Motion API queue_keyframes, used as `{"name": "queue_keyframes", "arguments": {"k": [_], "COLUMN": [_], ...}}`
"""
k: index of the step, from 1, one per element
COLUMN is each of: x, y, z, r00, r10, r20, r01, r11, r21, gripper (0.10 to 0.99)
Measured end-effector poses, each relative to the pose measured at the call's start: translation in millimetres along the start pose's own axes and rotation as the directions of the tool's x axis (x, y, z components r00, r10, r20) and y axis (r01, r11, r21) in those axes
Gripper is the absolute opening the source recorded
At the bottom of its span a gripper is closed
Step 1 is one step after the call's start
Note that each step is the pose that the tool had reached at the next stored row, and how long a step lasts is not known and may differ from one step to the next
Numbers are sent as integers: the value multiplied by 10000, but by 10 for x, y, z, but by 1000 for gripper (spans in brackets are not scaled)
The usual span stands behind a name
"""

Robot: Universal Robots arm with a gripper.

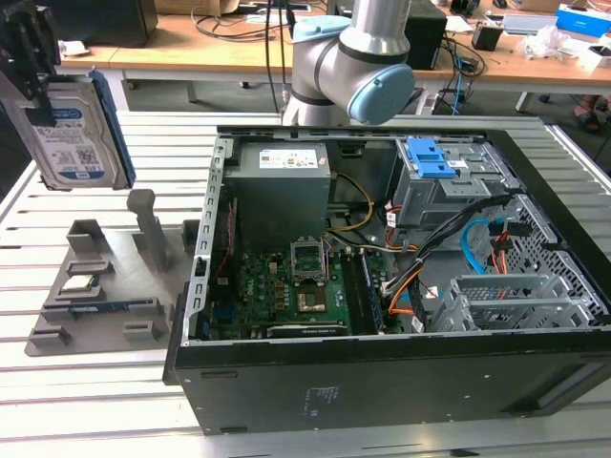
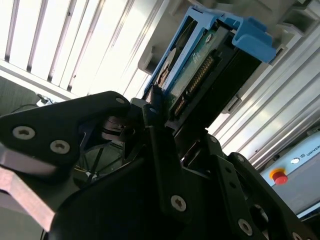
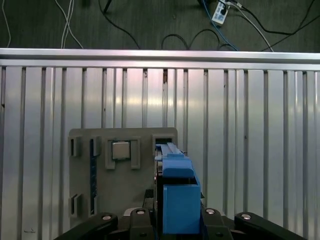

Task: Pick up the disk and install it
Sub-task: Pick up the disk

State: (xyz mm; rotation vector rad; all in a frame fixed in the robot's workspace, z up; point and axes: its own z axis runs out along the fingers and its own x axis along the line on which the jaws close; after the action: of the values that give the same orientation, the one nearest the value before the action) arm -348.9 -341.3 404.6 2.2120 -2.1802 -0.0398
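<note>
Ext view: gripper (image 1: 40, 107) clamped on the disk (image 1: 81, 134). Disk hangs upright, long axis vertical, above grey fixture (image 1: 105, 320). Open PC case (image 1: 382, 382) lies at 3 o'clock from it; drive cage (image 1: 449, 196) inside, cables (image 1: 449, 239) crowding it.
Second wrist view: fingers (image 2: 160, 145) pinch disk's edge.
First wrist view: disk's blue bracket (image 3: 177, 200) over fixture, near chip (image 3: 120, 150).

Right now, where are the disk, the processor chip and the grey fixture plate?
disk (image 1: 81, 143): exterior view, on its printed label.
processor chip (image 3: 120, 150): first wrist view, middle of its silver top.
grey fixture plate (image 3: 120, 192): first wrist view, bare part of its base.
</note>
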Motion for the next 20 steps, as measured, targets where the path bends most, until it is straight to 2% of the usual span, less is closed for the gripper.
{"name": "queue_keyframes", "arguments": {"k": [10, 20], "x": [2, 3], "y": [8, 15], "z": [-192, -351], "r00": [10000, 10000], "r10": [-1, -2], "r20": [10, 21], "r01": [1, 2], "r11": [10000, 10000], "r21": [0, 0], "gripper": [365, 365]}}
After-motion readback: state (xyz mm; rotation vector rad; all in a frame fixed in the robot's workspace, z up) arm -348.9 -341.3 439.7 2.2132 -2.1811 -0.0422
